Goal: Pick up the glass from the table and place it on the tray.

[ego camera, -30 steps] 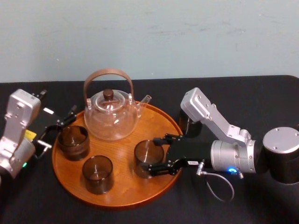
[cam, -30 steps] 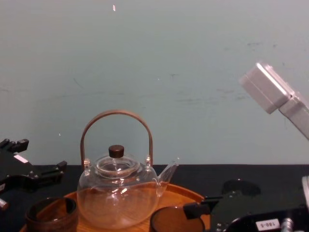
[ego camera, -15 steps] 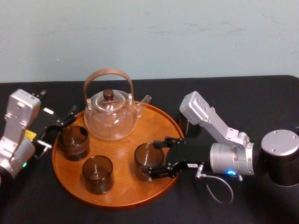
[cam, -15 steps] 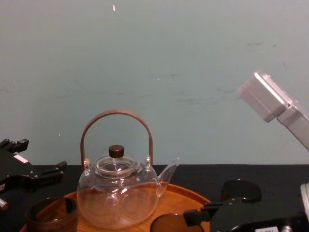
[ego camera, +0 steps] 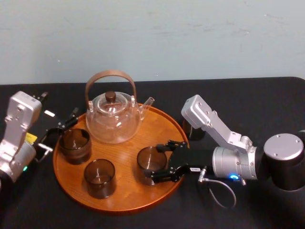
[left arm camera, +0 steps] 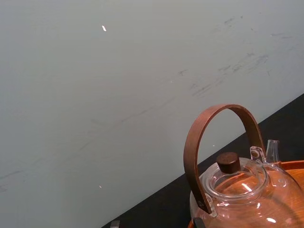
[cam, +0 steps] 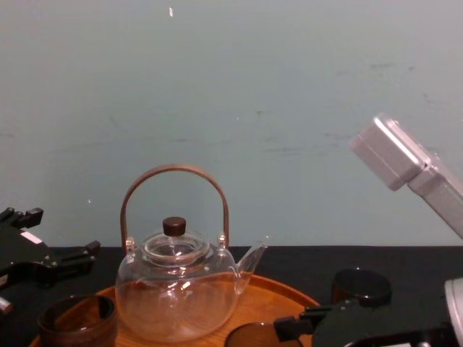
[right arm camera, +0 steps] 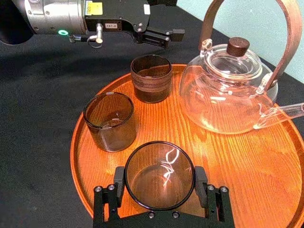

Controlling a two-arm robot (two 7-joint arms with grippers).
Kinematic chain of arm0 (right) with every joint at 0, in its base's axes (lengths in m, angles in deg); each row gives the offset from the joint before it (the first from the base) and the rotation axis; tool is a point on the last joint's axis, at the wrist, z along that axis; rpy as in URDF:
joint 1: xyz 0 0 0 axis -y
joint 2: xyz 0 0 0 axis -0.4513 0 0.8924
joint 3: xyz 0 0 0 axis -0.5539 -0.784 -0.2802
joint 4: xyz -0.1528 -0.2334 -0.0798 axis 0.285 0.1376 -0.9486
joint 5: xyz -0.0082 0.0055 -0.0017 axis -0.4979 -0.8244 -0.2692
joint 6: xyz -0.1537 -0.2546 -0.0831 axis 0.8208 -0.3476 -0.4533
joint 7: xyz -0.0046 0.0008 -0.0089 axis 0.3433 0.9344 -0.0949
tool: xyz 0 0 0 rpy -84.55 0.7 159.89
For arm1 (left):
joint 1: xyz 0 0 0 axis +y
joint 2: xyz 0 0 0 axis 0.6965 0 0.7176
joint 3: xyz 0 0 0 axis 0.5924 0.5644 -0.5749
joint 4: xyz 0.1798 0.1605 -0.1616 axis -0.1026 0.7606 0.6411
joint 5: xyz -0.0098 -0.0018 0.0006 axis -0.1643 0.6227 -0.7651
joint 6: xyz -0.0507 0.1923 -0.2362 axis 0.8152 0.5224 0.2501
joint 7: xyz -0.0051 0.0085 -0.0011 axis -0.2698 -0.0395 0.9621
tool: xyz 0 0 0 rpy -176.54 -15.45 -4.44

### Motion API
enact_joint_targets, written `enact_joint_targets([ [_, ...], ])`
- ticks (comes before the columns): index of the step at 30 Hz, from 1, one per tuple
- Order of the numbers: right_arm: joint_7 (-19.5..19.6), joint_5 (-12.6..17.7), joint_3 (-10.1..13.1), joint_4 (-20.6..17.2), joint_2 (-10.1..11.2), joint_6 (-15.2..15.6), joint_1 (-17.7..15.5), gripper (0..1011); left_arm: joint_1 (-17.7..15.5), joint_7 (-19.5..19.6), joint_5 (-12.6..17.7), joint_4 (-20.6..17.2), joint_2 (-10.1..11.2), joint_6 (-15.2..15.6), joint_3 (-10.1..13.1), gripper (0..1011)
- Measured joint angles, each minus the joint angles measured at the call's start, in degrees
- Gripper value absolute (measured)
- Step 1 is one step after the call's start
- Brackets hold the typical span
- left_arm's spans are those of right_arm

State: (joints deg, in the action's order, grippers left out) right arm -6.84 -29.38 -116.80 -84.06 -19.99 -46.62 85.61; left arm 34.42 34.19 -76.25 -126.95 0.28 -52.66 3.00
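Three dark glasses and one lidded glass teapot [ego camera: 113, 119] were on the tray [ego camera: 125, 204], all empty. The glass [ego camera: 150, 160] near the tray's right rim was pinched between the right gripper [ego camera: 156, 164] fingers [right arm camera: 201, 180]. The left gripper [ego camera: 58, 131], fingers spread, was just beside the left glass [ego camera: 75, 144]. The front glass [ego camera: 100, 177] stood apart. A fourth glass [ego camera: 192, 130] was on the table [ego camera: 267, 105].

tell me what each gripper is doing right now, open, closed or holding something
Left gripper: open, empty.
Right gripper: shut on the smoky round glass cup.
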Motion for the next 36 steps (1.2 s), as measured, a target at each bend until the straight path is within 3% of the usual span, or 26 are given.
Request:
enact_joint_targets([
  [21, 0.39, -1.1, -0.05, 0.4, -0.22, -0.24, -0.03, 894, 0.0, 0.0, 0.0, 0.0, 0.0, 0.0, 0.0, 1001],
  [26, 0.37, -0.99, -0.04, 0.36, -0.23, -0.21, -0.02, 996, 0.0, 0.0, 0.0, 0.0, 0.0, 0.0, 0.0, 1001],
  [36, 0.31, -0.9, -0.01, 0.35, -0.23, -0.14, -0.02, 1002, 0.0, 0.0, 0.0, 0.0, 0.0, 0.0, 0.0, 1001],
])
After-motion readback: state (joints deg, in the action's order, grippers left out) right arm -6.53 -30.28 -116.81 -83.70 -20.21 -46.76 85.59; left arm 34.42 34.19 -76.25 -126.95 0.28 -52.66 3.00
